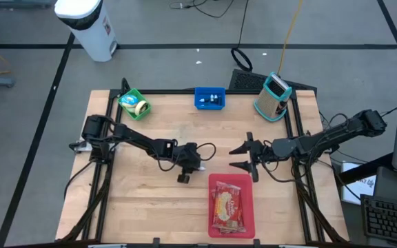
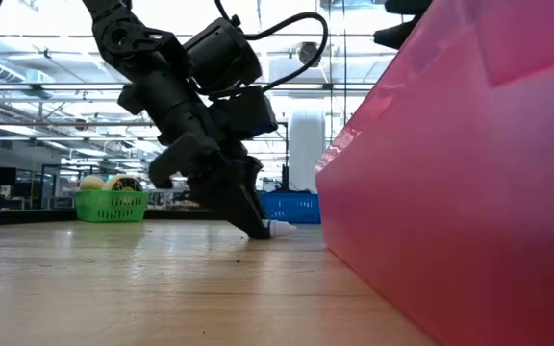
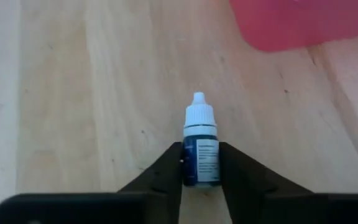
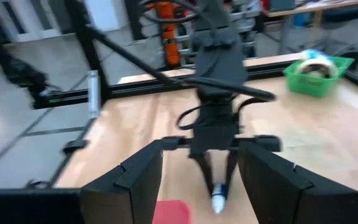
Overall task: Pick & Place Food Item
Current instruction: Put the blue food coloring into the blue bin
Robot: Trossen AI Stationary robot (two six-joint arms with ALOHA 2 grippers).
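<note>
**Left claw closing on a small dropper bottle beside the pink tray**

A wooden desk (image 1: 150, 200) is seen from above, with two dark robot arms reaching in from either side. Near the front edge sits a pink tray (image 1: 231, 180) holding a packaged food item (image 1: 228, 209). At the back of the desk stand a green basket (image 1: 135, 103), a blue bin (image 1: 209, 98) and a teal container (image 1: 273, 96).

The left claw (image 3: 201, 163) is down at the desk surface, just left of the tray. Its two dark fingers (image 3: 166, 171) sit against either side of a small bottle (image 3: 201, 149) with a white cap, which lies flat on the wood, cap pointing away from the wrist. The fingers are narrowed to the bottle's width and appear to be pinching it, though the bottle has not left the desk.

The right claw (image 1: 243, 157) hovers above the desk just right of centre, well clear of the bottle, its fingers spread wide and holding nothing.

Risk, as a judgement: the fingers hold only the lower half of a smooth, round bottle, so it could slip or swivel on lifting. The fingertips are also very low and may scrape the wood. The tray wall is close, so a sideways move could knock it.
</note>
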